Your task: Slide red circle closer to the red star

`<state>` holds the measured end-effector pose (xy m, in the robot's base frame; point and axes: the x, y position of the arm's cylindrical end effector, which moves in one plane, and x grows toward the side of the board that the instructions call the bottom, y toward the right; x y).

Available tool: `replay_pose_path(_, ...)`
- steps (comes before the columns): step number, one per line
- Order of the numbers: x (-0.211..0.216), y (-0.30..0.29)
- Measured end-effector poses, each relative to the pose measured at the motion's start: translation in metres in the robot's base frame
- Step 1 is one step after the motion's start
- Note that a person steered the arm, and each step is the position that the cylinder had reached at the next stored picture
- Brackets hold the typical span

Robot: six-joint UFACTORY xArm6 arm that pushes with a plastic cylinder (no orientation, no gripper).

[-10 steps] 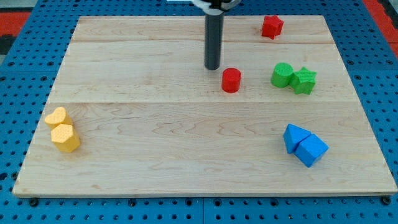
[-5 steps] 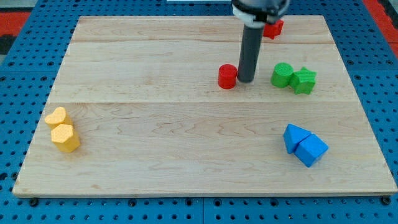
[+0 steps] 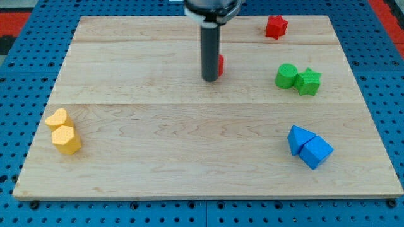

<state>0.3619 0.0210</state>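
Mostly hidden behind the rod, the red circle (image 3: 219,63) probably touches my tip (image 3: 210,80); red star (image 3: 275,27) sits well apart.

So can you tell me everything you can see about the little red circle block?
Only a sliver of the red circle shows, a glossy red edge peeking out on the view's right of the dark rod. The rest is hidden behind the rod, so its full shape can't be made out here. It sits on the wooden board, upper middle. My tip is just below and left of it, seemingly touching. The red star lies up and right, well apart.
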Motion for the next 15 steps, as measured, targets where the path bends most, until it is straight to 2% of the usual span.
replay_pose_path(1,-0.019,0.001)
replay_pose_path(2,-0.015,-0.008)
replay_pose_path(3,0.018,-0.028)
replay_pose_path(4,-0.003,0.032)
replay_pose_path(5,-0.06,0.088)
replay_pose_path(6,-0.016,0.083)
replay_pose_path(7,-0.027,0.024)
replay_pose_path(9,-0.116,0.038)
replay_pose_path(10,-0.054,0.049)
replay_pose_path(11,-0.049,-0.003)
replay_pose_path(12,-0.083,0.019)
replay_pose_path(13,-0.083,0.025)
replay_pose_path(14,-0.043,-0.002)
replay_pose_path(15,-0.05,-0.041)
